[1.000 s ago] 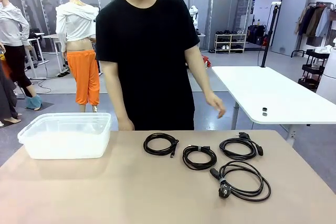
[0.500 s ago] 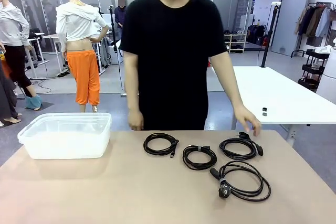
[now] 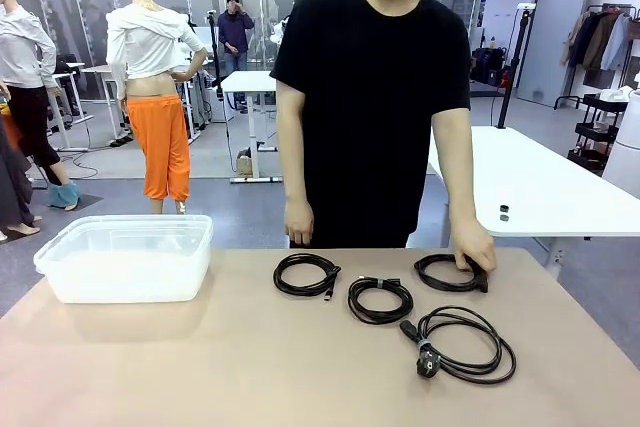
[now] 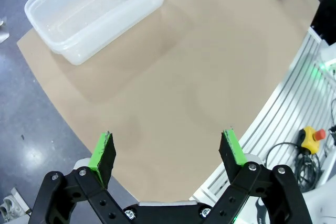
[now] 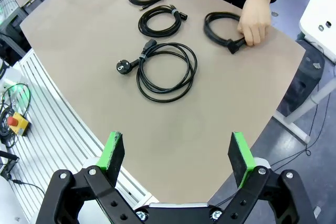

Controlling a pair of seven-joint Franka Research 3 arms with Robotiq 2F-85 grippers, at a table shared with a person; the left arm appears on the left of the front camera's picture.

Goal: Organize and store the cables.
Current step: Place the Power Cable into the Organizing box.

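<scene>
Left tool (image 4: 167, 145) and right tool (image 5: 177, 142) gape wide, holding nothing, above the beige table (image 3: 200, 367). Four black coiled cables (image 3: 353, 300) lie on it. A person's hand (image 3: 474, 247) grips the far right-hand coil (image 3: 440, 286).

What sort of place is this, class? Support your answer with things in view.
Probably a robotics lab or test workshop, not a home: an emergency-stop button sits beside the table, ribbed metal rails edge it, and white worktables stand on an open floor.

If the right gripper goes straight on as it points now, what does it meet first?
The right gripper probably meets bare table, just short of the large loose coil with the round plug; depth is unclear, so perhaps that coil's edge.
</scene>
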